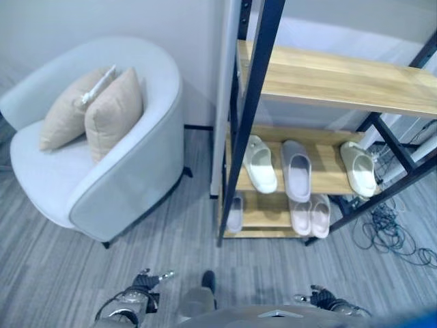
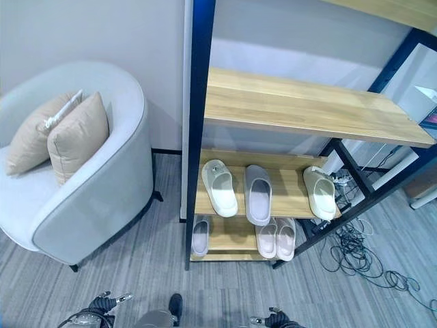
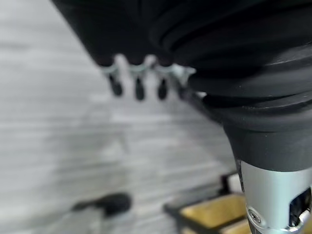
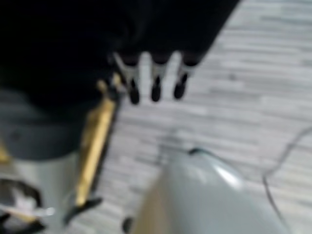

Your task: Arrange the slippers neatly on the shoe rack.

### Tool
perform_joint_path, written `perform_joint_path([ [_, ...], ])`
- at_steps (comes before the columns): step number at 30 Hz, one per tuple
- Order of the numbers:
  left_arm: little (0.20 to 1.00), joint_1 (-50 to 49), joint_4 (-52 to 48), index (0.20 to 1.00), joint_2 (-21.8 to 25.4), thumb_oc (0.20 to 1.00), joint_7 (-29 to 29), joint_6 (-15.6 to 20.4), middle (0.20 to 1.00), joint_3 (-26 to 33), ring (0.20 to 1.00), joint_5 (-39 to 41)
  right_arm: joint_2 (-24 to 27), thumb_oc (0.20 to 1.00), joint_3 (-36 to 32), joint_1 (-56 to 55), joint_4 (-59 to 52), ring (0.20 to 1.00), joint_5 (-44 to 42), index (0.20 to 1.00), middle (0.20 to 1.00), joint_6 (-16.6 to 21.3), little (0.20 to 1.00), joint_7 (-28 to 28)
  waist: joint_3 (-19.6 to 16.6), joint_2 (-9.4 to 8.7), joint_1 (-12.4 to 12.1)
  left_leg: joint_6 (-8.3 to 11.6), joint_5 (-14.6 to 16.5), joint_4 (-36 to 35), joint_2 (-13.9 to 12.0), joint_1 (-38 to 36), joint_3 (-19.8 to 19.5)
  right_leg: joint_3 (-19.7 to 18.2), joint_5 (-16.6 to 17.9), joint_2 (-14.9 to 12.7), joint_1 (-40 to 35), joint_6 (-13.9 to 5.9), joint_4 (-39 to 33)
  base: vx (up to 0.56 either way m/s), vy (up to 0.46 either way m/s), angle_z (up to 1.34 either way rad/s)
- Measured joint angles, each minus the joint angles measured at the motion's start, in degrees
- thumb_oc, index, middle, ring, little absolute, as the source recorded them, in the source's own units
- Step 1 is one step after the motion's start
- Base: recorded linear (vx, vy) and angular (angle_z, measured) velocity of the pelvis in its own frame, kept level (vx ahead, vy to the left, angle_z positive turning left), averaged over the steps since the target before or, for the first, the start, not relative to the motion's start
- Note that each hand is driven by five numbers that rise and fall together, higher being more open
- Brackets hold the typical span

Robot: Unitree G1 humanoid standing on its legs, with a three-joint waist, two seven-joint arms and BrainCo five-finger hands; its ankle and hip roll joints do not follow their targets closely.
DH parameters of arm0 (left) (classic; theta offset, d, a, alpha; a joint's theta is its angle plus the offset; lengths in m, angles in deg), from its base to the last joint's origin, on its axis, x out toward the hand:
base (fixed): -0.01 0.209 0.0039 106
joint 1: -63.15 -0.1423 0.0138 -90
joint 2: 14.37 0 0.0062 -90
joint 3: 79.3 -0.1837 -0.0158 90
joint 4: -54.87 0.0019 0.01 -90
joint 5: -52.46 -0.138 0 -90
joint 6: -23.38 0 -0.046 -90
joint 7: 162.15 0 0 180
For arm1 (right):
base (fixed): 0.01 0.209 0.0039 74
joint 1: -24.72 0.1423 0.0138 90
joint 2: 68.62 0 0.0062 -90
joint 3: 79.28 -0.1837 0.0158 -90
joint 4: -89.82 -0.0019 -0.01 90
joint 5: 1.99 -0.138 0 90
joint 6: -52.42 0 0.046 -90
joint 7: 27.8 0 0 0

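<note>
- At 1 o'clock from the robot stands the rack (image 1: pixel 254 102), a dark frame with wooden shelves.
- On its middle shelf (image 1: pixel 326 174) lie three slippers, well apart: a pale green slipper (image 1: pixel 260 164) at the 9 o'clock end, a grey slipper (image 1: pixel 296 169) in the middle, a second green slipper (image 1: pixel 359 168) at the 3 o'clock end.
- On the bottom shelf (image 1: pixel 263 217) lie a lone grey slipper (image 1: pixel 235 213) toward 9 o'clock and a pink pair (image 1: pixel 309 216), side by side and touching, toward 3 o'clock.
- At 7 o'clock, low over the floor (image 1: pixel 68 266), the left hand (image 1: pixel 145 283) hangs empty, its fingers (image 3: pixel 139 87) straight and slightly spread.
- At 5 o'clock the right hand (image 1: pixel 319 298) is also empty, fingers (image 4: pixel 156 88) straight, side by side.
- At 10 o'clock sits an armchair (image 1: pixel 130 178) holding two tan cushions (image 1: pixel 113 113).
</note>
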State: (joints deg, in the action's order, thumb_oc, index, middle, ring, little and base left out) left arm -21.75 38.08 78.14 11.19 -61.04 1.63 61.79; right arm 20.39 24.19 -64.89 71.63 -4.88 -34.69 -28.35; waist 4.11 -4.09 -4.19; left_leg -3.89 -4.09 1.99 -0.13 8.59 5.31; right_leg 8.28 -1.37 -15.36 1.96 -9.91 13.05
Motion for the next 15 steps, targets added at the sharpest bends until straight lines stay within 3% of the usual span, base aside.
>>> perform_joint_path([
  [3,1.0,-0.1,0.6,1.0,0.0,1.0,-0.1,0.1,1.0,0.3,1.0,0.0,0.7,1.0,0.8,0.3,0.8,1.0,0.4,1.0,1.0,-0.3,1.0,0.1,0.0,-0.68,0.6,0.63,-0.5,0.1,-0.1,0.0,0.2,0.1,1.2,-1.1,-1.3,-1.42,-9.3,0.0,-0.184,-0.08],
  [4,1.0,0.0,0.4,1.0,0.1,1.0,-0.1,0.2,1.0,0.7,1.0,-0.1,0.5,1.0,1.3,-1.0,0.1,1.0,0.8,1.0,1.0,-0.3,1.0,0.2,0.4,-1.78,0.6,0.95,-0.7,0.3,0.0,0.0,0.2,-1.0,1.4,-0.7,-1.7,-1.63,-10.2,-0.01,-0.266,0.18],
  [7,1.0,-2.5,0.6,1.0,-0.4,1.0,0.0,0.4,1.0,0.8,1.0,-0.7,-0.6,1.0,1.5,-2.1,-2.1,1.0,3.0,1.0,1.0,-0.7,1.0,0.2,0.8,-4.72,0.0,2.99,-1.6,0.1,0.0,-0.1,0.2,0.7,1.6,-0.1,-3.0,-0.84,-10.2,-0.01,-0.264,0.04],
  [8,1.0,-2.3,0.8,1.0,-1.1,1.0,0.0,0.2,1.0,0.7,1.0,-1.1,-0.5,1.0,1.5,-2.2,-2.7,1.0,3.1,1.0,1.0,-0.7,1.0,0.2,1.1,-4.28,0.1,3.54,-1.8,0.5,-0.8,0.1,0.0,0.9,1.1,0.9,-3.4,-0.37,-11.1,-0.03,-0.416,0.07],
  [9,1.0,-5.1,2.5,1.0,-3.3,1.0,0.0,0.9,1.0,3.6,1.0,-1.2,1.4,1.0,3.5,-3.0,-10.8,1.0,4.9,1.0,1.0,-1.2,1.0,0.2,1.8,-2.36,0.1,6.26,-2.8,0.0,-4.4,0.6,-1.9,2.0,0.4,5.0,-3.3,0.95,-10.2,-0.04,-0.4,0.12],
  [10,1.0,-5.9,2.6,1.0,-3.5,1.0,-0.1,0.7,1.0,4.1,1.0,-1.2,2.0,1.0,3.9,-3.4,-14.9,1.0,5.5,1.0,1.0,-0.6,1.0,0.2,2.3,-1.63,0.0,7.66,-2.7,0.1,-6.0,1.1,-2.6,2.1,-0.3,6.4,-2.4,2.1,-9.5,-0.02,-0.186,0.16],
  [11,1.0,-6.8,2.6,1.0,-3.8,1.0,-0.2,0.6,1.0,4.8,1.0,-1.1,2.4,1.0,3.9,-3.2,-16.2,1.0,5.6,1.0,1.0,0.0,1.0,0.1,2.5,-1.45,0.0,8.39,-2.6,-0.3,-7.3,0.9,-3.4,2.6,-0.9,7.9,-2.2,2.99,-8.9,-0.02,-0.292,0.28],
  [12,1.0,-8.5,2.7,1.0,-3.6,1.0,-0.3,-0.1,1.0,4.9,1.0,-1.0,4.0,1.0,3.9,-4.0,-20.5,1.0,6.6,1.0,1.0,0.5,1.0,0.0,2.8,-2.0,-0.5,10.68,-1.9,-1.0,-9.1,0.6,-3.9,4.3,-1.0,9.5,-2.0,5.41,-9.4,0.0,-0.234,0.41],
  [13,1.0,-8.7,3.1,1.0,-4.3,1.0,-0.7,-0.1,1.0,5.9,1.0,-1.0,6.0,1.0,3.8,-4.9,-24.4,1.0,6.6,1.0,1.0,0.5,1.0,-0.1,3.3,-1.72,-0.3,10.21,-0.5,2.1,-9.7,1.3,-4.1,5.5,-1.1,9.9,-2.3,5.82,-9.4,-0.01,-0.255,0.5],
  [14,1.0,-9.4,3.1,1.0,-5.1,1.0,-1.0,0.0,1.0,5.9,1.0,-1.0,8.3,1.0,3.6,-6.2,-28.0,1.0,6.6,1.0,1.0,0.8,1.0,-0.1,3.2,-0.01,-0.4,10.15,0.6,1.9,-10.9,1.3,-4.3,6.1,-1.4,11.2,-2.7,6.04,-9.4,0.01,-0.045,0.49],
  [15,1.0,-9.6,3.2,1.0,-5.1,1.0,-1.1,-0.1,1.0,6.0,1.0,-1.0,9.1,1.0,3.0,-6.2,-28.9,1.0,6.6,1.0,1.0,1.1,1.0,-0.2,3.6,0.44,0.0,10.23,0.4,1.7,-11.1,1.7,-4.1,6.9,-1.3,11.5,-3.0,6.29,-9.2,0.01,-0.019,0.45],
])
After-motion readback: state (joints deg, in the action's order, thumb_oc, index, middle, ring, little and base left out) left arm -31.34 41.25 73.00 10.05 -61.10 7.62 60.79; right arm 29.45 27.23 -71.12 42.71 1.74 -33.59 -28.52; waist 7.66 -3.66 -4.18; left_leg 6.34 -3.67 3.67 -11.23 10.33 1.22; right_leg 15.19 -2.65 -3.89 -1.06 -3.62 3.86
